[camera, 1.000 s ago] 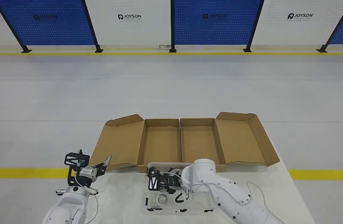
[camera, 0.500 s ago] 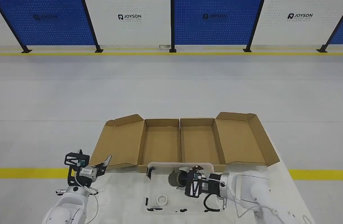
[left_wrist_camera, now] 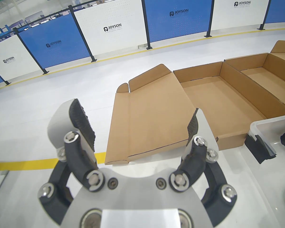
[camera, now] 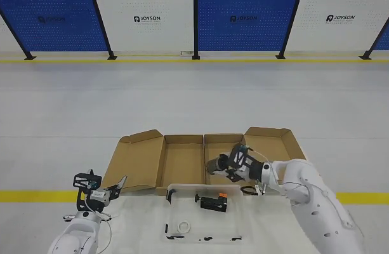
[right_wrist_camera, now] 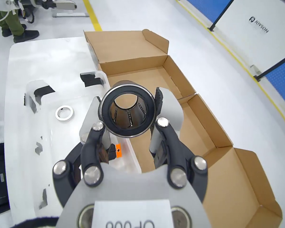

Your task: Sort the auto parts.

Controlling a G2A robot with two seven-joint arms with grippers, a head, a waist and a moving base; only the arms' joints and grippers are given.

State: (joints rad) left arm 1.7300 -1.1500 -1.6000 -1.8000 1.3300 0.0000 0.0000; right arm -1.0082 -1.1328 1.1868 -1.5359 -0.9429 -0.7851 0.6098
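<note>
My right gripper (camera: pixel 221 164) is shut on a metal bearing sleeve (camera: pixel 212 166) with a black end ring (right_wrist_camera: pixel 128 110). It holds the sleeve above the right compartment of the open cardboard box (camera: pixel 184 162), close to the middle divider. In front of the box stands the clear plastic bin (camera: pixel 172 189). It holds a black part with an orange tag (camera: pixel 213 202) and a white ring (camera: pixel 183 225). My left gripper (camera: pixel 115 185) is open at the table's left side, near the box's left flap (left_wrist_camera: pixel 152 110), with nothing between its fingers (left_wrist_camera: pixel 82 119).
The box's flaps lie spread out to both sides and its left compartment floor (left_wrist_camera: pixel 216 96) is bare. The bin's rim (left_wrist_camera: pixel 258 125) lies close to the right of my left gripper. White tabletop stretches between that gripper and the bin.
My right gripper has lifted the bearing sleeve out of the bin and carried it back and to the right, over the box. The left arm has not moved.
</note>
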